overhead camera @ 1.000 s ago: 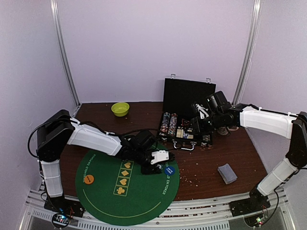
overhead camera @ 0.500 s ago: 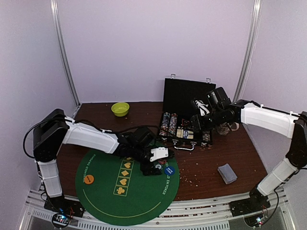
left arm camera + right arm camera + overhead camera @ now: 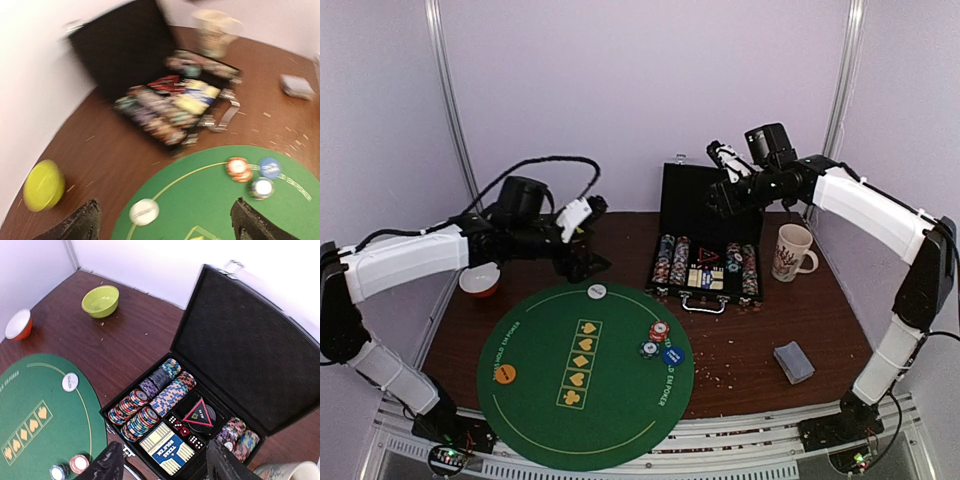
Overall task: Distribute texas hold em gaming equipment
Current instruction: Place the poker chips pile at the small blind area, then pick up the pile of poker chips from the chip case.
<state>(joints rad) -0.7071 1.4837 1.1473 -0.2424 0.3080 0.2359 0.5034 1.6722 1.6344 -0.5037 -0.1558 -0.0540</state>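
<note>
In the top view, the left arm (image 3: 410, 258) stretches from the left edge toward centre, and the left gripper (image 3: 592, 235) is spread wide and empty. The right arm (image 3: 870, 205) arches from lower right to upper centre. The right gripper (image 3: 718, 178) has its fingers parted and holds nothing.

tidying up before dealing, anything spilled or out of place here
Pale crumbs are scattered over the bare wood between the green mat and the card deck, like a spill. The deck lies askew, off the mat and apart from the open case.
</note>
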